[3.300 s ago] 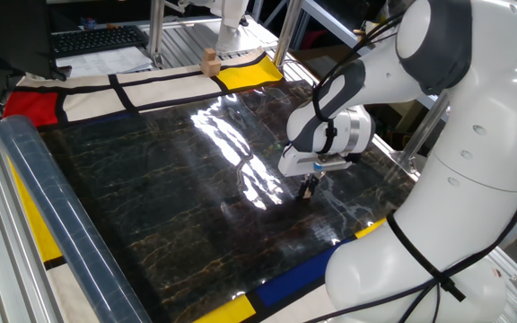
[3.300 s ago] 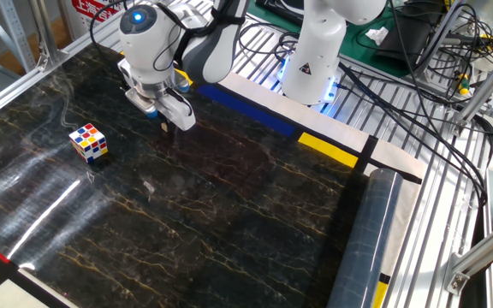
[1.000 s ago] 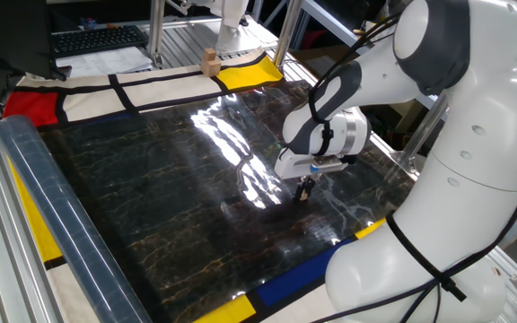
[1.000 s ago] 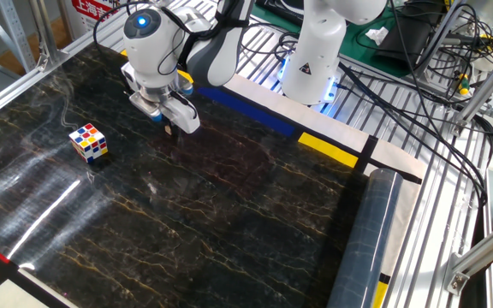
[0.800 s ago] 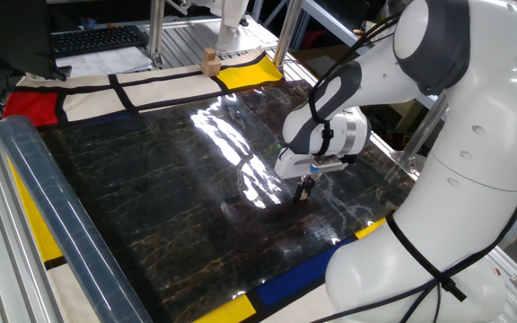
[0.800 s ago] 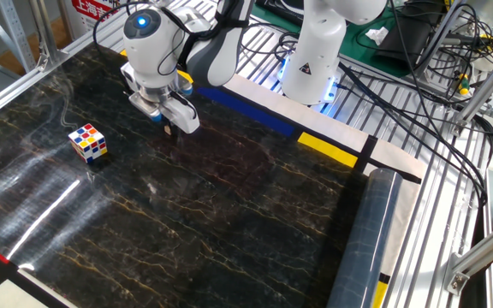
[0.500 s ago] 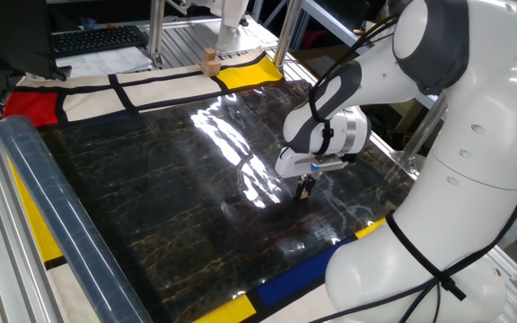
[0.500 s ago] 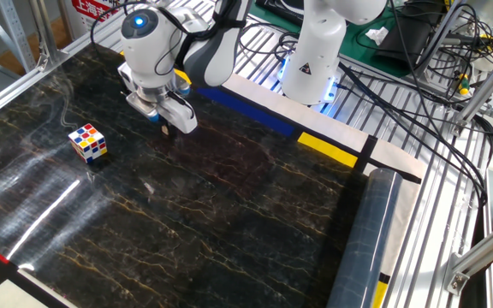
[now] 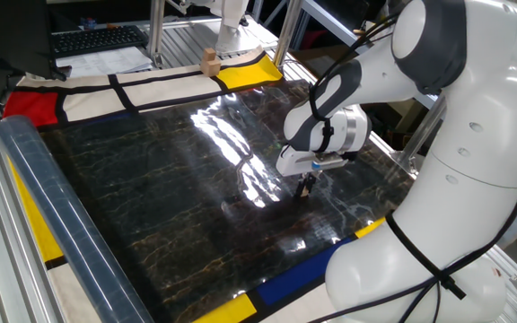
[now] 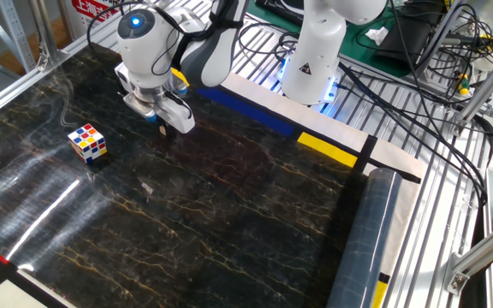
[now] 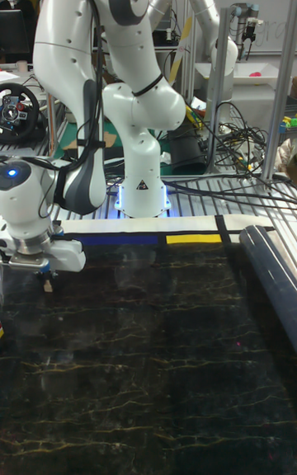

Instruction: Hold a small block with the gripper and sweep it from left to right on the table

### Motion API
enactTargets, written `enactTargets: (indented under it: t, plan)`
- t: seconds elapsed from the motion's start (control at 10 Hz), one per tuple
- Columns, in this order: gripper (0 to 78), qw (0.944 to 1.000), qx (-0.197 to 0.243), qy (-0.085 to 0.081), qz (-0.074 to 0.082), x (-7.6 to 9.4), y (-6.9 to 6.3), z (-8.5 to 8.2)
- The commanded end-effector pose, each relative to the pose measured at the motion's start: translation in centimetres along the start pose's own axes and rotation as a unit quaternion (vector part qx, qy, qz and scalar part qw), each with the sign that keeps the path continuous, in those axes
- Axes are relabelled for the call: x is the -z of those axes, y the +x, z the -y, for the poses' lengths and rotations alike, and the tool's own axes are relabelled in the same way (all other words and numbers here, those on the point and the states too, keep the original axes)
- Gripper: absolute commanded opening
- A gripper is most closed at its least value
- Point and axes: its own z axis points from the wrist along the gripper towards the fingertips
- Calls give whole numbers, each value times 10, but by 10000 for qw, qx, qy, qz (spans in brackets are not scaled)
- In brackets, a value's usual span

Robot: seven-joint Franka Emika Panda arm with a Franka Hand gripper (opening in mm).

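My gripper [image 9: 305, 187] hangs low over the right side of the black marble table [image 9: 151, 188], fingertips at or just above the surface. It is shut on the small block [image 11: 48, 284], a tiny tan cube that shows between the dark fingers in the tall fixed view. In the other fixed view the gripper [image 10: 163, 129] is near the table's far edge, right of the puzzle cube. The block is small but can be made out in that view too.
A multicoloured puzzle cube [image 10: 87, 142] lies a short way from the gripper. A larger tan wooden block [image 9: 209, 61] stands on the white and yellow border at the back. A clear plastic roll [image 9: 56, 224] lies along one table edge. The arm's white base [image 10: 311, 51] is behind the blue-yellow border.
The gripper has shifted a little toward the puzzle cube's side over the last second, still shut on the block. The puzzle cube has not moved.
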Motion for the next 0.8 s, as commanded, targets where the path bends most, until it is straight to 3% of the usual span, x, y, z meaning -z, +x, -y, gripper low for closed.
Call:
enactTargets:
  t: [0.1, 0.8]
  plan:
    - [11, 10000, -27, -35, -25, -1, 2, -3]
    - [11, 9999, -124, -36, -30, 4, 9, -20]
